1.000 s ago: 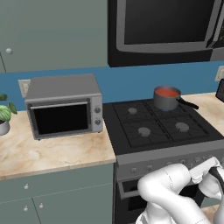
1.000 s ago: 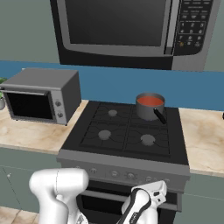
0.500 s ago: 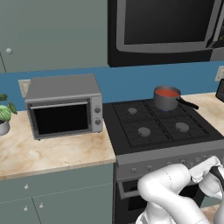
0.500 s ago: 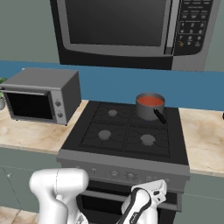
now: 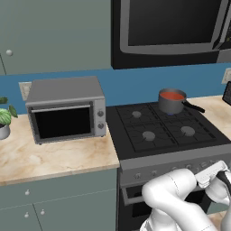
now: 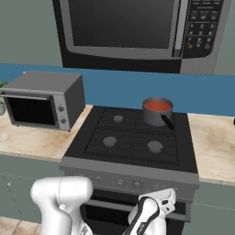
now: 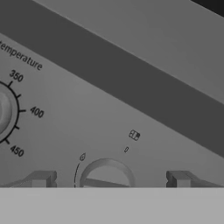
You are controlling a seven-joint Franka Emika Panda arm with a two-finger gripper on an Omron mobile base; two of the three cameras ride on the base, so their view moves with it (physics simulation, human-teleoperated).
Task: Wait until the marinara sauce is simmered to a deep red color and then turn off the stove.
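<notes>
the wide black gas stove with a grey knob panel is facing the wide-open end effector, whose finger tips are flanking a small grey knob. the orange-red marinara sauce is sitting up beyond it.

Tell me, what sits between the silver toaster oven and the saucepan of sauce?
In the left base view, between the toaster oven and the saucepan lies the stove's unoccupied back-left burner, nothing else.
</notes>
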